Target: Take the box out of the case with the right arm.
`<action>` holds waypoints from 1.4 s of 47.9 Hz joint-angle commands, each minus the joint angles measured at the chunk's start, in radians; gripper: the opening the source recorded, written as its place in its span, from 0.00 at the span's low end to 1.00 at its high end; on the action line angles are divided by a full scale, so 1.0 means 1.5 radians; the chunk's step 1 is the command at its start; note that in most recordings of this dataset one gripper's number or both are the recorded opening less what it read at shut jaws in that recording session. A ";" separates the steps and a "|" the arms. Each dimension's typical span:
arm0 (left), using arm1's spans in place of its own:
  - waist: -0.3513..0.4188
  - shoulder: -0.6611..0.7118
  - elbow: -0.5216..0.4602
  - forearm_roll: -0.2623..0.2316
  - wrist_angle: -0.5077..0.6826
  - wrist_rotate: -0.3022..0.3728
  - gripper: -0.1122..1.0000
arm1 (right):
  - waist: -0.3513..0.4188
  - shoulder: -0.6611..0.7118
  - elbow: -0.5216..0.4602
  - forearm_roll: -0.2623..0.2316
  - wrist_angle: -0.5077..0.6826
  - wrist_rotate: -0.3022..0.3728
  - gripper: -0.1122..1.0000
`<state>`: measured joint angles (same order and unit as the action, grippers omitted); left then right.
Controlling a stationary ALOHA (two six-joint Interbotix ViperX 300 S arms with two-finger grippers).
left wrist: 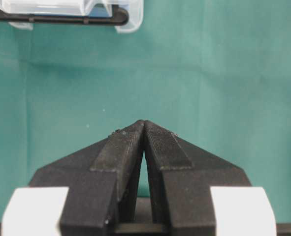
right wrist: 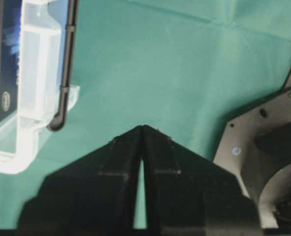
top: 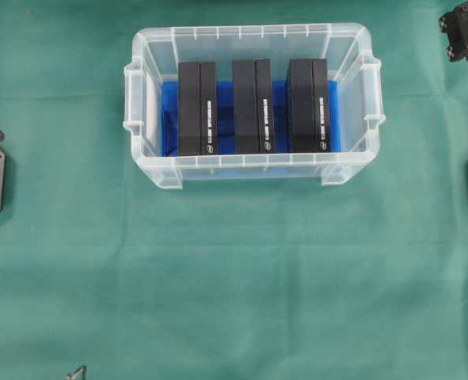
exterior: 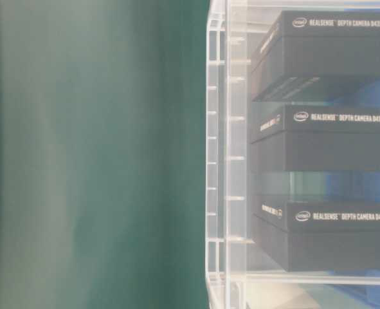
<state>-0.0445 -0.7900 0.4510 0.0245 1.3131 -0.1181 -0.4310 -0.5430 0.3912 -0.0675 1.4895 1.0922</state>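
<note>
Three black RealSense camera boxes (top: pixel 197 108), (top: pixel 253 106), (top: pixel 309 104) are standing on edge, side by side, white lettering showing, on the blue floor of the clear ribbed case (top: pixel 249 168). Left gripper (left wrist: pixel 144 123) and right gripper (right wrist: pixel 143 128) are hovering over green cloth (top: pixel 234 277), fingertips meeting, holding nothing.

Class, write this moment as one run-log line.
case: three boxes inside | left gripper: shut, empty | right gripper: shut, empty, beside case
</note>
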 commanded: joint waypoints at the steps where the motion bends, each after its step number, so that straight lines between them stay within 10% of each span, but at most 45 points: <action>1: -0.002 0.002 -0.018 -0.001 -0.002 0.000 0.12 | -0.001 -0.002 -0.006 0.000 0.001 0.003 0.24; 16: -0.002 0.002 -0.018 0.000 -0.002 0.001 0.12 | -0.001 -0.002 -0.001 -0.007 0.034 0.032 0.95; 67: -0.002 0.002 -0.019 0.002 0.004 0.002 0.12 | 0.036 0.114 -0.083 0.009 -0.015 0.087 0.93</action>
<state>-0.0445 -0.7900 0.4495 0.0245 1.3192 -0.1166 -0.4004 -0.4111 0.3267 -0.0552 1.4941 1.2164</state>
